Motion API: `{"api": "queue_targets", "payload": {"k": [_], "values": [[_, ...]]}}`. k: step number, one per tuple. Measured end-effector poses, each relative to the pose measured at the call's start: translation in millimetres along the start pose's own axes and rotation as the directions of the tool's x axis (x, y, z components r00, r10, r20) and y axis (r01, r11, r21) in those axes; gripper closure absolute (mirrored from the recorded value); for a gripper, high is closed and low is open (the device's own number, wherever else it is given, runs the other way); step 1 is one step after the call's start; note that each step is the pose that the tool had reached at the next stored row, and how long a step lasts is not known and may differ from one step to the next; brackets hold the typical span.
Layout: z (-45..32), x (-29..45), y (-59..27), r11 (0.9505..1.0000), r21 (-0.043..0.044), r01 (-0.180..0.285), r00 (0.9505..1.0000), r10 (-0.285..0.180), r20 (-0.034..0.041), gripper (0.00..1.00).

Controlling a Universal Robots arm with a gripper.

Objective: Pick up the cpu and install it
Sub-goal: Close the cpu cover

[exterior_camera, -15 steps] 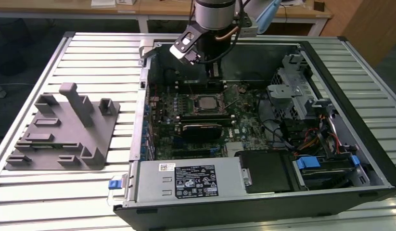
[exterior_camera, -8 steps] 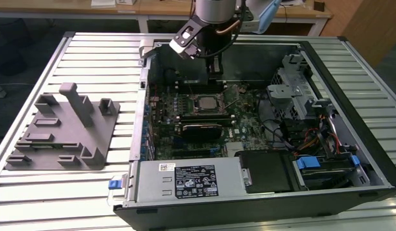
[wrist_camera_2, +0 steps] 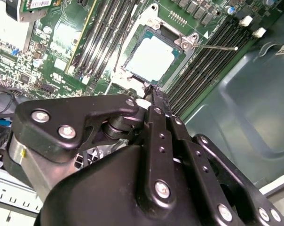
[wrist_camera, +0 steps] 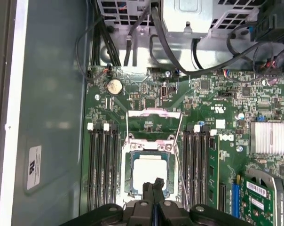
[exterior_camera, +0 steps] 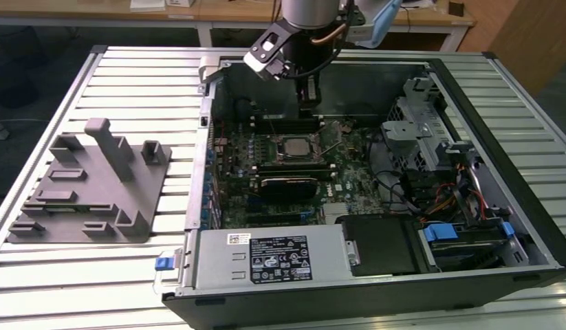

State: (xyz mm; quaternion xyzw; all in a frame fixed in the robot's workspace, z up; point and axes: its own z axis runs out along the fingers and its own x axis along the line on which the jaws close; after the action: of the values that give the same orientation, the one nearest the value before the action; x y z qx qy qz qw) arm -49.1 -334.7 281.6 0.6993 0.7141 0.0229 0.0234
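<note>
I see cpu [wrist_camera: 149, 172] lying in socket [wrist_camera: 128, 165], frame [wrist_camera: 154, 112] unlatched. My claw [wrist_camera: 153, 185] empty, tips together, just above. Placement looks done, latching not.

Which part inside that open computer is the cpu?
Look into the open computer case, at the green motherboard on its floor. Between the long black memory slots sits a metal-framed socket; the cpu is the flat square inside it, smooth pale silver among dark parts.

Near edge of the cpu [wrist_camera: 149, 170] behind the tool [wrist_camera: 154, 184], perhaps a corner too
</note>
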Motion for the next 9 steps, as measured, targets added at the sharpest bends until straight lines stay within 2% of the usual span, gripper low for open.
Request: {"api": "queue_targets", "payload": {"k": [4, 9], "values": [[0.5, -0.1, 8.0, 1.0000, 0.0000, -0.002, 1.0000, 0.002, 0.0001, 0.89], [1.5, -0.1, 22.1, 1.0000, -0.0001, -0.003, 1.0000, 0.003, 0.0002, 0.89]]}}
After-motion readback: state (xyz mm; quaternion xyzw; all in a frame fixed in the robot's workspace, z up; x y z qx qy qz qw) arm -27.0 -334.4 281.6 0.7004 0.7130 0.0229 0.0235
